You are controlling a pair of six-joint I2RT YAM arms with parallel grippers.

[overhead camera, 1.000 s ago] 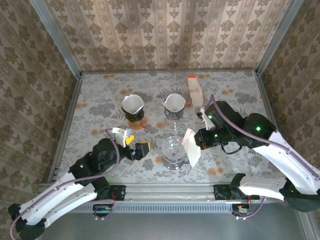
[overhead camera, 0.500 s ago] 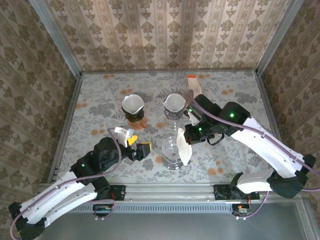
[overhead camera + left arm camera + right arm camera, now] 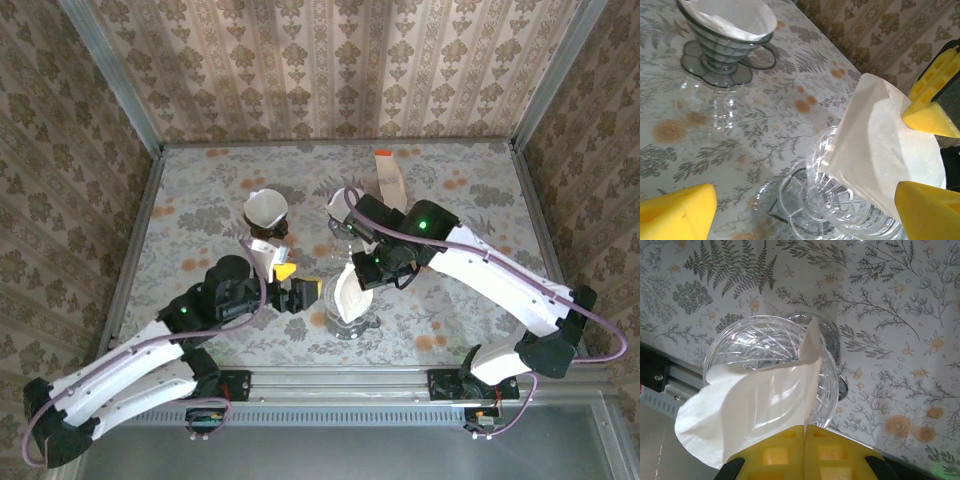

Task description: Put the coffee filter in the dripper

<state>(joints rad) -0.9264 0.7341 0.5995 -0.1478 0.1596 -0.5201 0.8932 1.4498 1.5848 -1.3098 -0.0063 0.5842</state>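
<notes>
**Coffee filter, pinched, at the dripper's mouth**

Right gripper (image 3: 805, 442): pads pressed together on the coffee filter (image 3: 752, 405). The filter hangs just below them, tilted across the clear dripper (image 3: 735, 342), with one edge overhanging the rim.

Advice: centre the point, lower it straight, and release only once it is seated.

Left gripper (image 3: 802, 207): spread wide, empty, flanking the dripper.

Clearance: table rail (image 3: 660, 382) close by on the near side. A lined dripper (image 3: 727, 30) stands beyond.

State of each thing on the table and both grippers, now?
coffee filter: tilted, lower edge inside clear dripper, not seated
clear dripper: upright, filter partly in
right gripper: shut on coffee filter
left gripper: open, empty, facing clear dripper
back left dripper: upright, filter seated
back right dripper: upright, filter seated
orange-topped packet: lying flat
</notes>
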